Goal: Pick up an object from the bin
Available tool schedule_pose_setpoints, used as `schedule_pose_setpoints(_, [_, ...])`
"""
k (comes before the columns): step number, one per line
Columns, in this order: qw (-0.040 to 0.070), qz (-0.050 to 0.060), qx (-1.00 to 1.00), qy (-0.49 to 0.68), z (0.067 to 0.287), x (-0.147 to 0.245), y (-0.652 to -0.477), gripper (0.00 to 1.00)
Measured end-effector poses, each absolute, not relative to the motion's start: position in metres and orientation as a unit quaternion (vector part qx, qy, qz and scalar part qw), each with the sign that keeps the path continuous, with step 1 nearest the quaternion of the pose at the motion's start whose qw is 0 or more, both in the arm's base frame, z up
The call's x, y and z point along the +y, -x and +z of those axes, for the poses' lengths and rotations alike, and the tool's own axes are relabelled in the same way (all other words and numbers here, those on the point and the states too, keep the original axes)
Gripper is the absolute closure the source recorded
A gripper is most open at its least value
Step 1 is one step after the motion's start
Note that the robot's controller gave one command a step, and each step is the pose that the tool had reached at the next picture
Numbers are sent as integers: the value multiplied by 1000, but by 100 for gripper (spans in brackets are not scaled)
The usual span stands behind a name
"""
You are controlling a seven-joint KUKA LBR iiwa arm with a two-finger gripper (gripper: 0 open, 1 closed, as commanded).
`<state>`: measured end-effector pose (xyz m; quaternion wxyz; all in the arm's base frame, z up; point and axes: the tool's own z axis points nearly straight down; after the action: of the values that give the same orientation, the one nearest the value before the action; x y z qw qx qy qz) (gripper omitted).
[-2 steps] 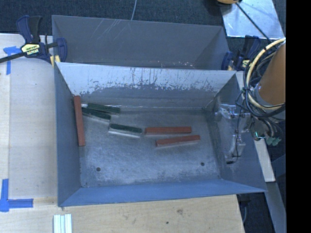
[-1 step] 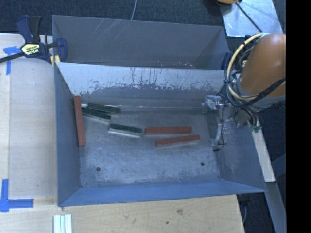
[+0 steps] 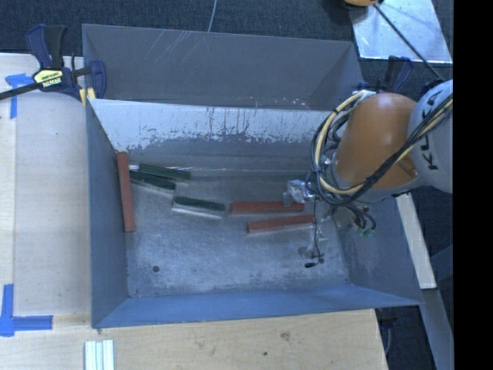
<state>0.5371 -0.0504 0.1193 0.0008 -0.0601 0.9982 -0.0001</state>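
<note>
- The grey metal bin holds a few loose flat bars spread over its floor.
- At 9 o'clock, 1 red-brown bar lies lengthwise against the left wall.
- At 10 o'clock, 2 dark green bars lie close together. 1 more green bar lies near the centre.
- Toward 3 o'clock, 2 red-brown bars lie roughly side by side: the upper bar and the lower bar.
- The gripper hangs low at 4 o'clock, just beside the lower bar's right end, under the arm's orange cover and its cables.
- Whether the gripper is released or clenched cannot be told. Nothing shows in its grasp.
- Dark lettering on the arm's white casing at 3 o'clock is cut off and cannot be read.
</note>
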Motion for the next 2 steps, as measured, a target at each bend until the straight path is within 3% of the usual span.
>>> schedule_pose_setpoints(1, [4, -1, 998, 69, 90, -61, -571, 0])
schedule_pose_setpoints(2, [3, 0, 995, 97, 70, -31, -585, 100])
